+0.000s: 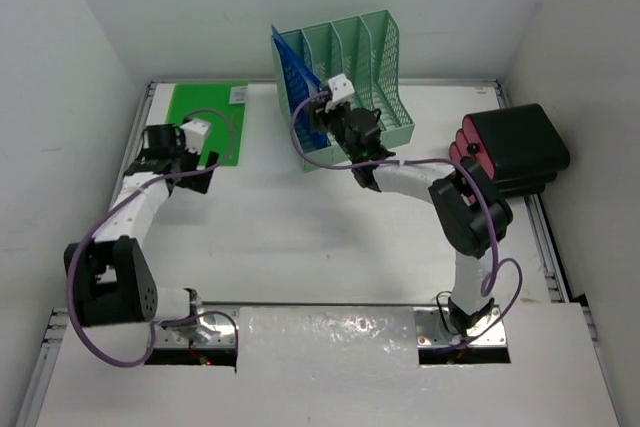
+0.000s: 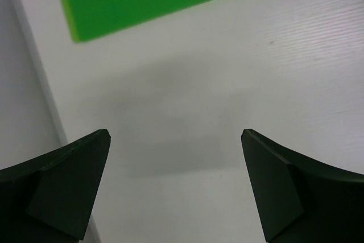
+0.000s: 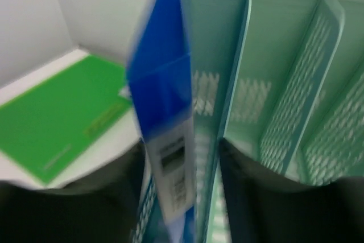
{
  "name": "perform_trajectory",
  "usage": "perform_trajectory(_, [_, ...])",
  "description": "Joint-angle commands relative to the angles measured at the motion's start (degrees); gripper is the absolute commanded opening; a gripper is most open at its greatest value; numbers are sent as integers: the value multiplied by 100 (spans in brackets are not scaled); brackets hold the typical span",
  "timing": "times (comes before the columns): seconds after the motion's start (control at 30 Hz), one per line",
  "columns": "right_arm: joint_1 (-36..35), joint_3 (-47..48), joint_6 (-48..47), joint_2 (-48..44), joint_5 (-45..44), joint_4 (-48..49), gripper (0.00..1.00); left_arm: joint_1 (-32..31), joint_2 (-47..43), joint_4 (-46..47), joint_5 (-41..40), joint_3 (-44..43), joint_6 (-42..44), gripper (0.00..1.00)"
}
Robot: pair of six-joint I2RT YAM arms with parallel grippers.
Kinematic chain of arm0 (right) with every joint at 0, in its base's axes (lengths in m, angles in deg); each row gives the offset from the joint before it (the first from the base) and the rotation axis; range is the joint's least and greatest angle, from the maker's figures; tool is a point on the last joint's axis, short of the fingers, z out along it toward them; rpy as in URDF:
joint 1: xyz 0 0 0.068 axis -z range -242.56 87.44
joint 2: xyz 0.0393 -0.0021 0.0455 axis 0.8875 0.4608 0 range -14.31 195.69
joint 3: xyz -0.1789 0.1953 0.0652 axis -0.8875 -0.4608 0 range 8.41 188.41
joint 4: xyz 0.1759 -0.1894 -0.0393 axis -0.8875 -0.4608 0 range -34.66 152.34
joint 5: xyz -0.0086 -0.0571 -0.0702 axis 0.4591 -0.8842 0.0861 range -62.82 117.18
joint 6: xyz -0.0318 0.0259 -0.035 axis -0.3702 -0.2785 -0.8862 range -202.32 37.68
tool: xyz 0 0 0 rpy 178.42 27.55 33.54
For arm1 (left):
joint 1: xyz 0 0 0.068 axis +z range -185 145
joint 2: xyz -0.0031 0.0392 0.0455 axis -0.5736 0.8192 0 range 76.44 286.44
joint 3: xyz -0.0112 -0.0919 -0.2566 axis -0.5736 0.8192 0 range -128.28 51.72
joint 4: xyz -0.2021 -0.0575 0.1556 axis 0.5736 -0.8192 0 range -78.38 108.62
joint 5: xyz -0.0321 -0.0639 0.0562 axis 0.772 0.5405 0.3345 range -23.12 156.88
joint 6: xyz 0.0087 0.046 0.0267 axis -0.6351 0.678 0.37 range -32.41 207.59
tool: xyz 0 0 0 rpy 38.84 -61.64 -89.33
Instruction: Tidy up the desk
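A: What are the fingers doing?
B: The left gripper (image 2: 175, 135) is spread wide over the desk (image 2: 227, 83) — white, hard, slippery. The right gripper (image 3: 181, 157) has the thin, bendy blue folder (image 3: 162, 83) between its fingers — squeezing or not, I can't tell.
A: Grab where?
B: Probably its spine.

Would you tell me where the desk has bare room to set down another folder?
The widest bare patch of the desk lies mid-table, between the left arm and right arm, in front of the file rack. A narrower strip separates green folder and rack. The dark case crowds the far right.
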Motion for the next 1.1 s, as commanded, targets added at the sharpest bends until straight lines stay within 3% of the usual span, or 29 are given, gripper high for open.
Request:
perform_trajectory(0.0, [-6, -289, 93, -675, 17, -35, 56, -653, 410, 615, -324, -512, -146, 100])
perform_trajectory(0.03, [-15, -447, 93, -798, -27, -210, 65, -725, 716, 720, -351, -644, -225, 100])
perform_trajectory(0.13, [-15, -772, 137, -1290, -176, -535, 71, -1014, 1463, 818, -474, -1259, -489, 100])
perform_trajectory(0.3, [-85, -1361, 208, -2063, -203, -669, 73, -1516, 2641, 818, -852, -2085, -621, 100])
perform_trajectory(0.6, [-226, -2223, 392, -2706, -361, -818, 72, -1877, 3874, 959, -1484, -2982, -683, 100])
perform_trajectory(0.7, [-270, -2329, 419, -2794, -387, -853, 72, -1904, 4252, 863, -1967, -3176, -709, 91])
perform_trajectory(0.83, [-367, -2373, 401, -2917, -396, -941, 71, -1904, 4516, 836, -2328, -3124, -727, 71])
perform_trajectory(1.07, [-586, -2452, 234, -3198, -431, -985, 71, -1904, 4771, 862, -2312, -3106, -665, 51])
